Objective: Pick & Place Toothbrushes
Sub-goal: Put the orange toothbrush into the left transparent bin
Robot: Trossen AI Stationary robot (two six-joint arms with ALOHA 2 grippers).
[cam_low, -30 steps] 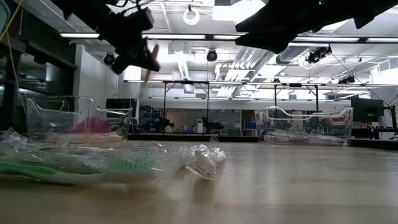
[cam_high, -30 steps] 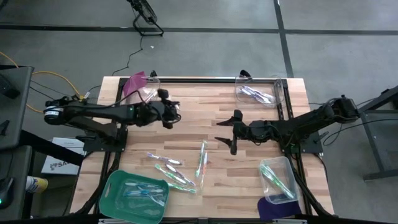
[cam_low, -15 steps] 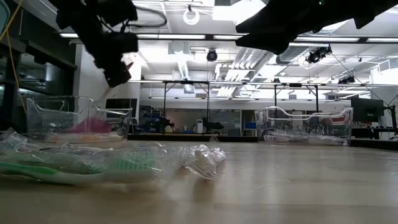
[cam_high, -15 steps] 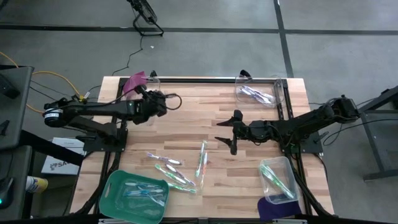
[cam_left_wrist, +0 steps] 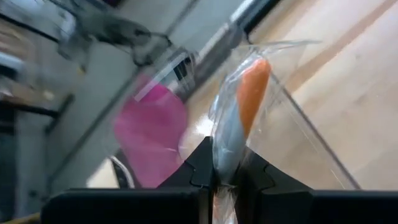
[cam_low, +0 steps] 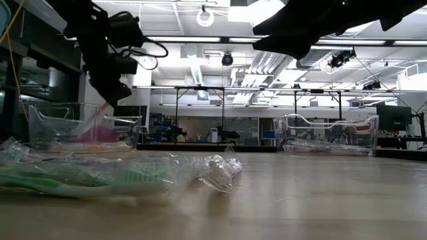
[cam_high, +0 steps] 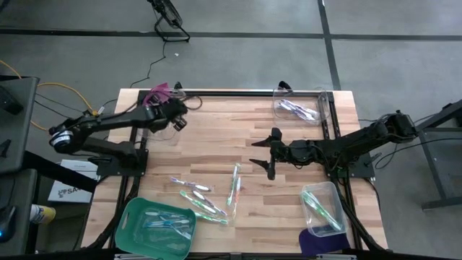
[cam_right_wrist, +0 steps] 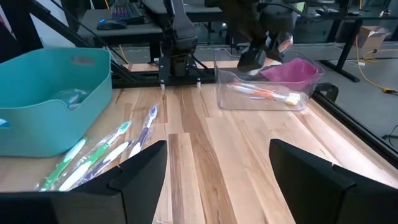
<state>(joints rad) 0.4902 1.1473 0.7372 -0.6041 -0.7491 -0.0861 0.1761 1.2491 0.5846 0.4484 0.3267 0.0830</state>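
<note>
Bins: 4 | loose toothbrushes (cam_high: 206, 195) ahead of right gripper (cam_high: 267, 159): about 5 | right gripper agape, unmoved | left gripper (cam_high: 173, 110) clamped on orange toothbrush (cam_left_wrist: 244, 106), moved over clear bin (cam_high: 164, 101)

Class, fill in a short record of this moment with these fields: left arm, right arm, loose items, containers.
left arm: left gripper shut on an orange-handled toothbrush, over the clear bin with the pink lid
right arm: right gripper open, waiting mid-table
loose items: wrapped toothbrushes on the wooden table
containers: teal tub, two more clear bins, each holding toothbrushes
</note>
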